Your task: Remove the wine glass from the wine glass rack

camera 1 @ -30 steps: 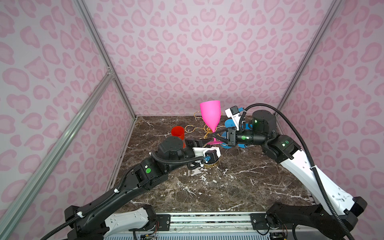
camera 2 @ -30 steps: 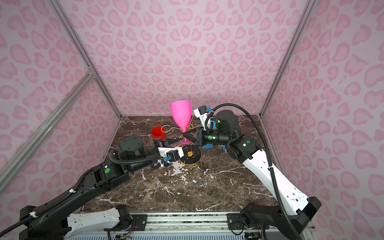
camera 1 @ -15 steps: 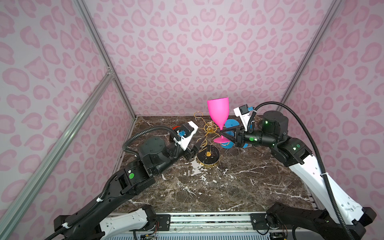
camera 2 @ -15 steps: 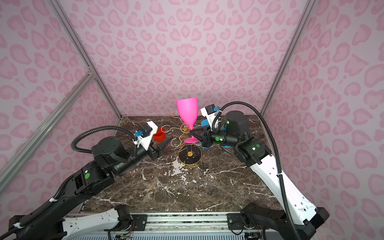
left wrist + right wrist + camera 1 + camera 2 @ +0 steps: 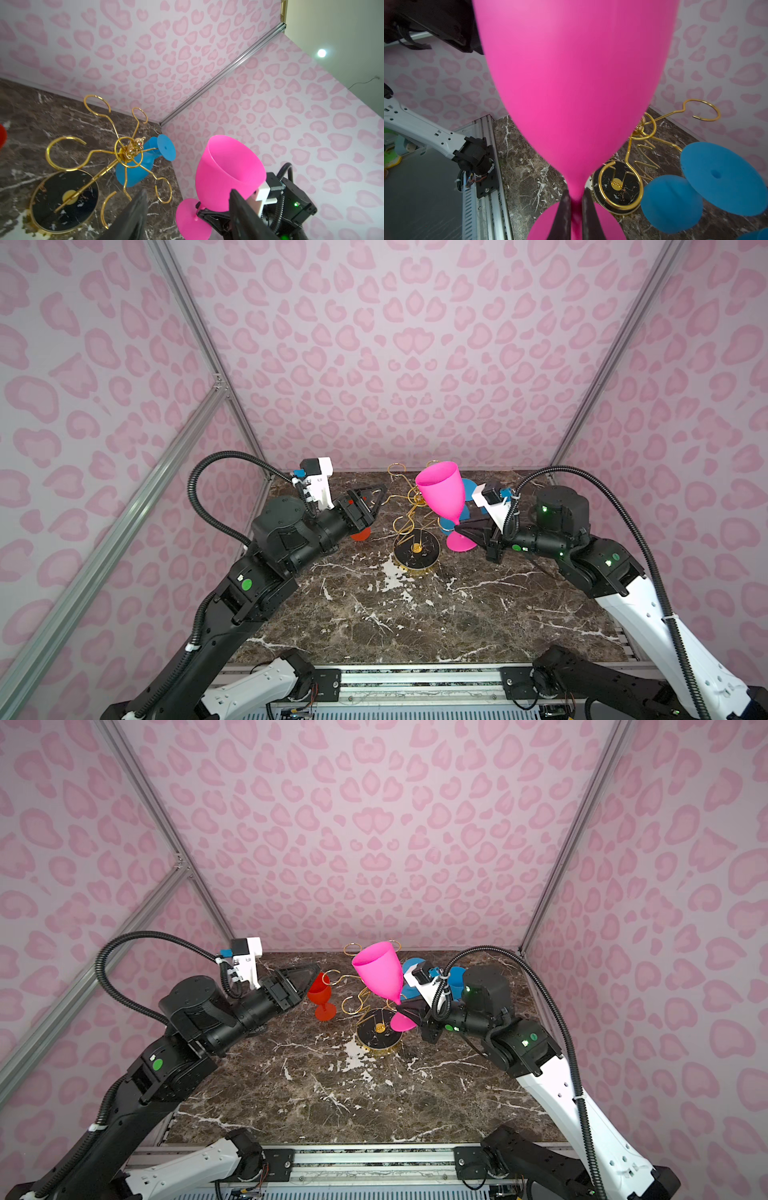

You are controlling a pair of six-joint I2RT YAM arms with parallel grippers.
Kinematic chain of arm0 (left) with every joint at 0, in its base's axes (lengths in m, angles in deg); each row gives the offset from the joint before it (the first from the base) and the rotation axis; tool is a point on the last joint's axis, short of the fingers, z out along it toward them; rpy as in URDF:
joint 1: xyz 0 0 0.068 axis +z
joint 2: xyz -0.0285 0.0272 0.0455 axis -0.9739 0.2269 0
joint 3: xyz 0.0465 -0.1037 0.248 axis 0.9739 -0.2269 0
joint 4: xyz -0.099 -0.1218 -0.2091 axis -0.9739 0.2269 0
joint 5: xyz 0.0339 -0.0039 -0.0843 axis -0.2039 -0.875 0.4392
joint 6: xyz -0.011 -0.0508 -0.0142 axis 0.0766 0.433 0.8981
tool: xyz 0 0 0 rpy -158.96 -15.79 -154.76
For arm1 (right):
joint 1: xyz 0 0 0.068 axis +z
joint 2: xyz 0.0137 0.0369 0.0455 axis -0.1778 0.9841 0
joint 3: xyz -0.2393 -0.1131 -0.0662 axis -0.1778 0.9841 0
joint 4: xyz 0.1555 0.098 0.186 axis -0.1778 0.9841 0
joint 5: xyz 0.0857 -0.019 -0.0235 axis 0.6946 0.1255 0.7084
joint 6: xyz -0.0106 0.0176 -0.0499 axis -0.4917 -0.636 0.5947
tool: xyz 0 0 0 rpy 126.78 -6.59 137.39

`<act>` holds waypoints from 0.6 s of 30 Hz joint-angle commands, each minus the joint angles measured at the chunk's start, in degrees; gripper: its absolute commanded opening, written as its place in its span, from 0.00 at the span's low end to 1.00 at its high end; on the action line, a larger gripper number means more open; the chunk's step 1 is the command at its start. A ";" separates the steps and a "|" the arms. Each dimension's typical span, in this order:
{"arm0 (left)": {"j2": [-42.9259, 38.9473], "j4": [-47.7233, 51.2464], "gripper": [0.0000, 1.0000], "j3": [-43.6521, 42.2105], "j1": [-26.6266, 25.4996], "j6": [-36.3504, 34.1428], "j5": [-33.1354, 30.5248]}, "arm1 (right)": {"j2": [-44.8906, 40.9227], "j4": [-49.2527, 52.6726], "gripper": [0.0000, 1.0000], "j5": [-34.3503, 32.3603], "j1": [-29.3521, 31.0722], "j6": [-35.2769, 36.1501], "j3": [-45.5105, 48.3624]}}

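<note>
Progress looks nearly done: pink wine glass (image 5: 441, 493) is off the rack (image 5: 415, 549), upright just beside it, stem pinched tight in the right gripper (image 5: 461, 529), left gripper (image 5: 309, 986) spread apart holding nothing, just needs setting down.

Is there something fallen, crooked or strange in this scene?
Yes. A blue glass hangs upside down from the rack, while the red glass stands upright. The right gripper holds the pink glass by its stem, a little tilted.
</note>
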 commanded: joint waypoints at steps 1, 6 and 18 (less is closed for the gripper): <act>1.21 -4.92 0.62 -0.37 0.79 10.03 9.52 | -1.21 0.92 0.00 -0.23 0.09 6.86 1.19; 5.00 -6.58 0.61 0.36 0.84 12.09 15.96 | -2.03 3.72 0.00 -1.25 1.26 10.46 1.52; 7.64 -3.15 0.51 1.69 0.84 7.91 22.58 | -1.37 10.92 0.00 -6.22 3.17 17.85 -0.22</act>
